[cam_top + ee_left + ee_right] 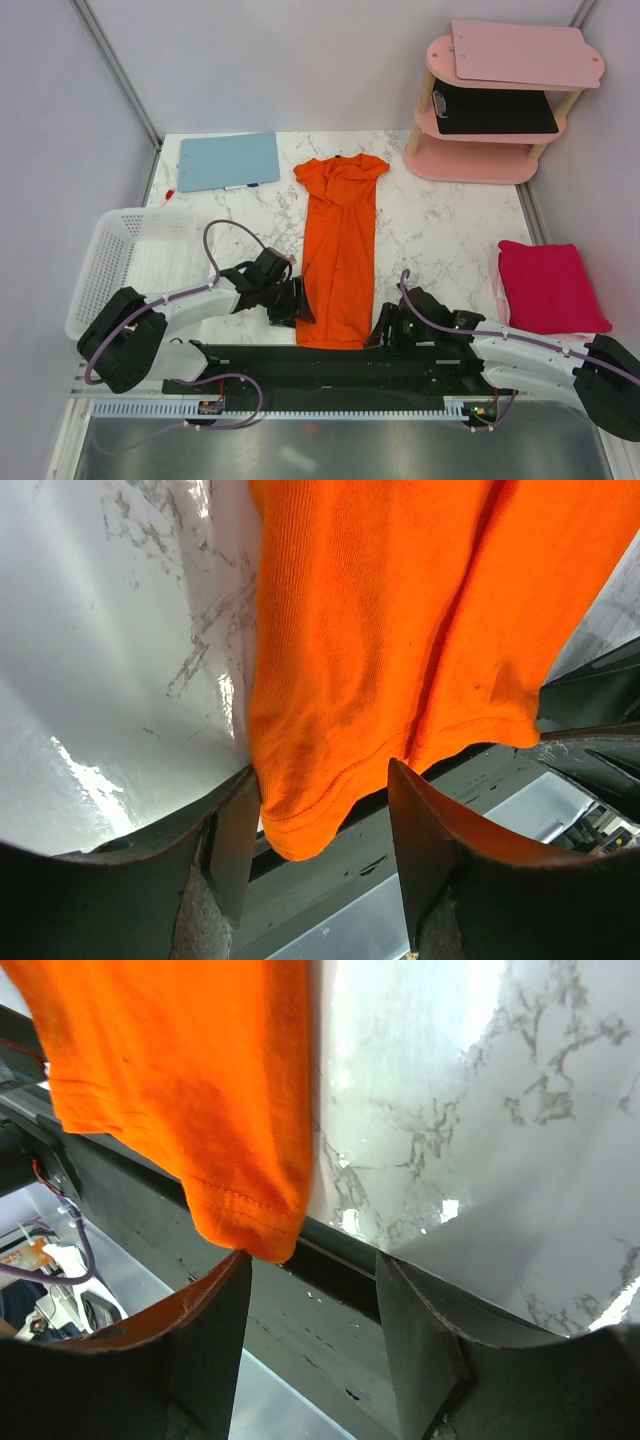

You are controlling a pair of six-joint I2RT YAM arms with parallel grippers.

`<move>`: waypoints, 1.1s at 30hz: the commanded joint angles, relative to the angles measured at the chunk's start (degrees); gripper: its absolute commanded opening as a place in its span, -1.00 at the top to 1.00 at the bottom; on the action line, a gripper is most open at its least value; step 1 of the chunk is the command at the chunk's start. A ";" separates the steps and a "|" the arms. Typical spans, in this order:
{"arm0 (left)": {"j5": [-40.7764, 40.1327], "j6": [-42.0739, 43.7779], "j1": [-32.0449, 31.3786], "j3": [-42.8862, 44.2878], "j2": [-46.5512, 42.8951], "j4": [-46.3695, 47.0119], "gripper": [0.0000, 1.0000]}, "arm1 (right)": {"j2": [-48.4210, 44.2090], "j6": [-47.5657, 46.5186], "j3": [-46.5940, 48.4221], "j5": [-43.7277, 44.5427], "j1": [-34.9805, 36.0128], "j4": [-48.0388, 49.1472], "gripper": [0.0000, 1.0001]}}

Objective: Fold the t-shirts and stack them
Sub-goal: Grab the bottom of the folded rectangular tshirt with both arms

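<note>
At the bench's [440, 230] six-o'clock edge, left tool [296, 304] and right tool [380, 328] sit half-open at the orange t-shirt's [340, 250] hem corners, clamping nothing, likely poised to fold it; magenta t-shirt [550, 285] rests folded at three o'clock.

Bright, even overhead light fills all three views, with faint shadows. Glare bleaches the marble counter [90, 680] in both wrist views, where the pincer fingers [225, 850] loom dark and slightly blurred.

High overview, wrist close-ups share orange t-shirt [340, 260]
</note>
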 commanded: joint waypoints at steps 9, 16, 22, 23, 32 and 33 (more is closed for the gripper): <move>-3.38 1.12 -0.60 -2.99 2.98 -2.30 -0.20 | 0.33 -0.46 3.21 2.30 -0.07 2.45 -0.18; -3.82 1.21 -0.60 -2.38 4.47 -2.04 -0.19 | -0.81 -0.72 4.79 0.63 -0.07 1.92 -0.18; -4.00 1.48 -0.60 -2.37 5.27 -1.60 -0.19 | 0.85 -1.95 5.06 0.71 0.02 2.09 -0.19; -3.91 1.48 -0.60 -2.38 5.35 -1.60 -0.19 | 1.38 -1.86 4.89 0.71 -0.06 2.44 -0.19; -4.00 1.39 -0.60 -3.08 4.92 -1.60 0.13 | 7.89 -1.60 2.78 0.97 -0.07 9.99 0.13; -3.91 1.39 -0.60 -3.17 4.92 -1.60 0.39 | 7.81 -1.60 2.52 1.50 -0.07 10.18 0.21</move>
